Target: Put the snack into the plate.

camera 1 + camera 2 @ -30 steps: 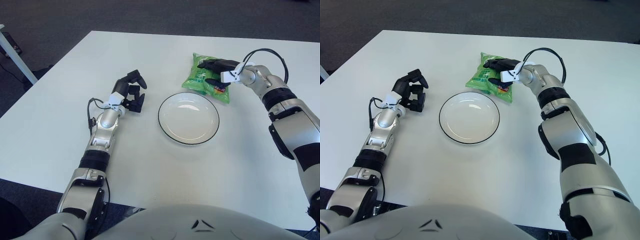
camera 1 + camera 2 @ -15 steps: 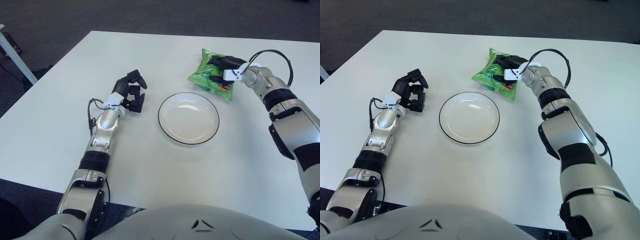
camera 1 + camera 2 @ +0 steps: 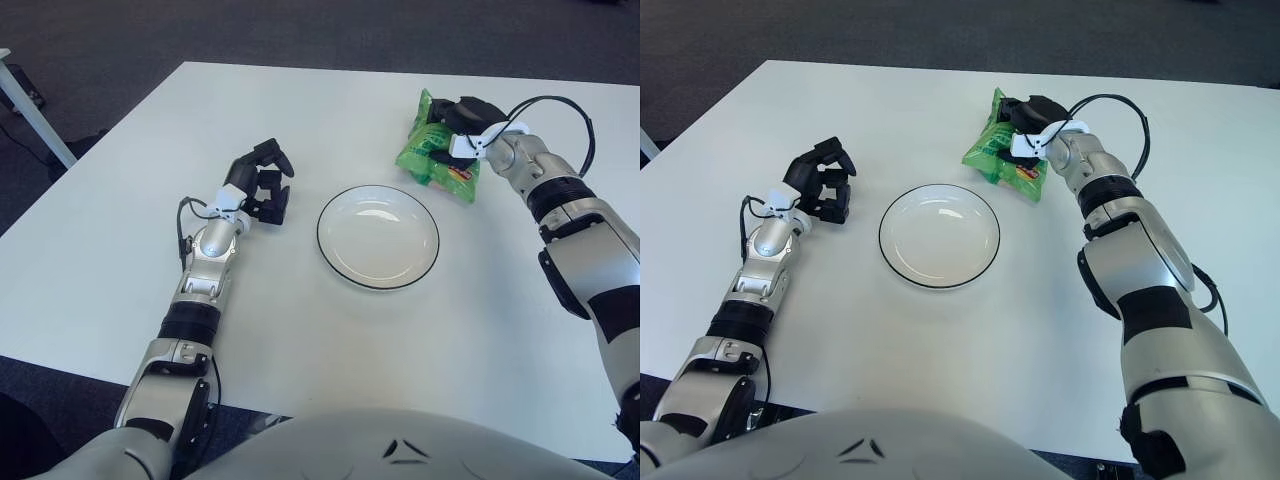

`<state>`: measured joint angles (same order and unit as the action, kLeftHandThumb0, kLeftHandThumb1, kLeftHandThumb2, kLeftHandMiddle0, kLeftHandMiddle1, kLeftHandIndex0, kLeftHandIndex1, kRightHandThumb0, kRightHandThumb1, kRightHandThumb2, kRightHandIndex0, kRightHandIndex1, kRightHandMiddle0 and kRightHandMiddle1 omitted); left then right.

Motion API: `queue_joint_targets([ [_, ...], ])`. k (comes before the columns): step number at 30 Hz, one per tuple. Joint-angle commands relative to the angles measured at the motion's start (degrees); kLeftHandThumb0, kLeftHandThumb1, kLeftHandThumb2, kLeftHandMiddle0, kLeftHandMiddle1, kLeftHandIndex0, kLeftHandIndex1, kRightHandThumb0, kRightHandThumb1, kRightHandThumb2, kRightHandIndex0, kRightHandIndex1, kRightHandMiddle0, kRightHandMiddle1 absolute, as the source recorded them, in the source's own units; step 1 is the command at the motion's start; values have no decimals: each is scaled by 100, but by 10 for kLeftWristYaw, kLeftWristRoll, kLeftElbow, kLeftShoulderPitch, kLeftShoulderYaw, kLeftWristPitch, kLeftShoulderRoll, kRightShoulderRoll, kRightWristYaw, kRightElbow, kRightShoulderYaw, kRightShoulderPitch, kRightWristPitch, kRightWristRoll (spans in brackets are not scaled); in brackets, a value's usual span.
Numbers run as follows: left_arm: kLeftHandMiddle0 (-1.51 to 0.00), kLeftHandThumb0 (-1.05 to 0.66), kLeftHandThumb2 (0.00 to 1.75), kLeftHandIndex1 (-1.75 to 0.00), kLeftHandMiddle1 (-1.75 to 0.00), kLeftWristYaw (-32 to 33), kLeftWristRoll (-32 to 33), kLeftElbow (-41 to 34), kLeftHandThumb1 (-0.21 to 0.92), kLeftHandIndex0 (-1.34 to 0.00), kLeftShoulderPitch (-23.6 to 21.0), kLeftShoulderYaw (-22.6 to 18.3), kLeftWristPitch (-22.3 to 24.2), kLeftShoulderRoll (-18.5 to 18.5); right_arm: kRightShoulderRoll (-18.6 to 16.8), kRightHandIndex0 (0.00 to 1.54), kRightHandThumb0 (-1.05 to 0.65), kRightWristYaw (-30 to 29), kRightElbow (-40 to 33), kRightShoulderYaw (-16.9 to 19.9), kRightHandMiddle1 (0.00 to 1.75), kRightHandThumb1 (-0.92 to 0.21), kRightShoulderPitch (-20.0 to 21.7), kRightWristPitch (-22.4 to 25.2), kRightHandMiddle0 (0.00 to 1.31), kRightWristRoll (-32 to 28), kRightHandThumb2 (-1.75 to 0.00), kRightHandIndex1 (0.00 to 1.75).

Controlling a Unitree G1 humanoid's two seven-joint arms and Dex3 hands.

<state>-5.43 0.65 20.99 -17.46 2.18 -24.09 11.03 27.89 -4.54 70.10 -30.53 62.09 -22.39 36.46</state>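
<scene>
A green snack bag (image 3: 432, 160) sits tilted up on the white table behind and to the right of the plate. My right hand (image 3: 458, 122) is shut on the snack bag, its dark fingers wrapped over the bag's top. The white plate (image 3: 345, 247) with a dark rim lies empty at the table's middle. My left hand (image 3: 262, 184) shows left of the plate with its fingers curled and nothing in them.
The white table (image 3: 300, 330) spreads wide around the plate, with its left edge (image 3: 90, 150) running toward a dark floor. A white table leg (image 3: 30, 110) of another piece stands at the far left.
My right hand has drawn the snack bag to the right and tipped it more upright, away from the plate's rim. The left arm has not moved.
</scene>
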Motion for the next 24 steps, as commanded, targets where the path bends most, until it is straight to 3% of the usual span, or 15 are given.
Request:
queue_joint_targets([
  [1,-128,-53,146,-175,-175,-3,10,61,20,-71,116,17,-9,-57,1,87,0,28,32,10,175,-4,-67,11,64,-11,-155,149],
  [16,-127,-52,145,-175,-175,-2,4,57,20,-70,112,21,10,-53,23,83,0,-8,-3,40,175,-9,-61,-42,57,-19,-153,159],
  [24,-126,-52,143,-175,-175,7,-9,69,22,-69,104,22,8,-50,44,87,0,-6,-51,56,175,-2,-42,-33,62,-27,-162,161],
])
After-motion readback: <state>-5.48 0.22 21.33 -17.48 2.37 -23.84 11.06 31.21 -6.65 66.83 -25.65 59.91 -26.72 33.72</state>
